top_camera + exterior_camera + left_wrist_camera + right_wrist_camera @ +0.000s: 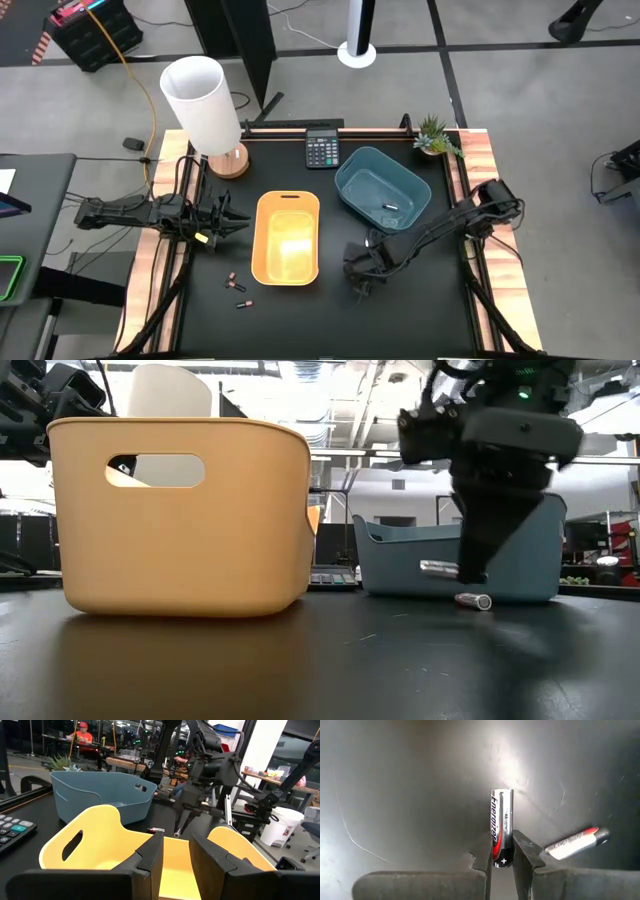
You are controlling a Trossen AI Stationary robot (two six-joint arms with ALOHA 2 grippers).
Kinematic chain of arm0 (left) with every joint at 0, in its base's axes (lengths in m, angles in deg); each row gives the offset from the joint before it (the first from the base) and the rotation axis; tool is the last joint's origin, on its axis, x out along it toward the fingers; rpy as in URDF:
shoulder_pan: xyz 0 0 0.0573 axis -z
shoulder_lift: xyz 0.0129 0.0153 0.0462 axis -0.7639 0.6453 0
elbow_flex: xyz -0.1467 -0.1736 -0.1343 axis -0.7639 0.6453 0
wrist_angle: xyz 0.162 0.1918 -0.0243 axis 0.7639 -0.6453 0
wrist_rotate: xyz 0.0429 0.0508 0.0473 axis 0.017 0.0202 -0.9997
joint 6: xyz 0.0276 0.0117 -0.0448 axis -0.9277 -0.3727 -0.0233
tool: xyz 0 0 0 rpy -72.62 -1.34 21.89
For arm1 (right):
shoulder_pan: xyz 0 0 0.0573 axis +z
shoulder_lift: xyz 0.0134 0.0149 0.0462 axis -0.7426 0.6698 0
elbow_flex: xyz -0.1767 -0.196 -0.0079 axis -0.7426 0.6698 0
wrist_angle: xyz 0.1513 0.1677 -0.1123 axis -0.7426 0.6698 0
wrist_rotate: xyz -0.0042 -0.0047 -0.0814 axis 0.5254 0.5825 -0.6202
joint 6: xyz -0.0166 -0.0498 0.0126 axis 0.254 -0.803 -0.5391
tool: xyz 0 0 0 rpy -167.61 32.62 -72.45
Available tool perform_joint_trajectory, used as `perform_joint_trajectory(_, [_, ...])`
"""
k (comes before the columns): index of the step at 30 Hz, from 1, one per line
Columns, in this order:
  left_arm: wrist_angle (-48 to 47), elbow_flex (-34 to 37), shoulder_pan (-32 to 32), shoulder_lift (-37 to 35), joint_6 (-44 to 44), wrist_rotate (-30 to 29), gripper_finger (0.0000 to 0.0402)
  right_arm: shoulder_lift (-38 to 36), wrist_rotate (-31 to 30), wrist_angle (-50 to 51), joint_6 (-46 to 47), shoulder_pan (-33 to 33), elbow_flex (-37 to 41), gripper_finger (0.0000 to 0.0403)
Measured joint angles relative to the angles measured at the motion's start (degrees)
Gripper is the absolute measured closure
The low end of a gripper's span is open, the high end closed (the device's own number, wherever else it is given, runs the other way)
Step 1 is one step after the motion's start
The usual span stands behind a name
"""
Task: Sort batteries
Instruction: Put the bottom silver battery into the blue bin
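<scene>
Overhead, we list: a yellow bin (287,238) at table centre, a blue bin (382,187) to its right holding one pale battery (391,206), a black calculator (321,150) behind them, and three small dark batteries (237,288) lying loose on the mat in front of the yellow bin's left corner. Our left gripper (232,222) waits at the yellow bin's left side; our right gripper (362,281) sits low over the mat in front of the blue bin.

Table-level view: the right arm descends in front of the blue bin with a silver battery at its tip, and a second white battery (473,600) lies on the mat just beside it.

Left wrist view: left fingers (150,856) parted, grasping nothing, aimed over the yellow bin.

Right wrist view: the fingers are clamped on the plus end of an Energizer AA battery (501,827), its long axis running straight out from the jaws. We judge the blue bin the nearer drop; the dark batteries lie nearer our left arm.
</scene>
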Motion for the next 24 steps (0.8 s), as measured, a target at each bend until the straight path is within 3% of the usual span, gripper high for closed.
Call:
perform_joint_trajectory(13, [-0.02,0.0,-0.01,0.01,-0.02,0.0,0.0311,-1.15,-8.76,12.28,-11.12,-7.02,-10.49,0.0338])
perform_joint_trajectory(24, [-0.12,0.0,0.0,0.02,-0.13,0.08,0.0311,-13.27,-13.92,23.46,-13.72,-19.65,-10.13,0.0338])
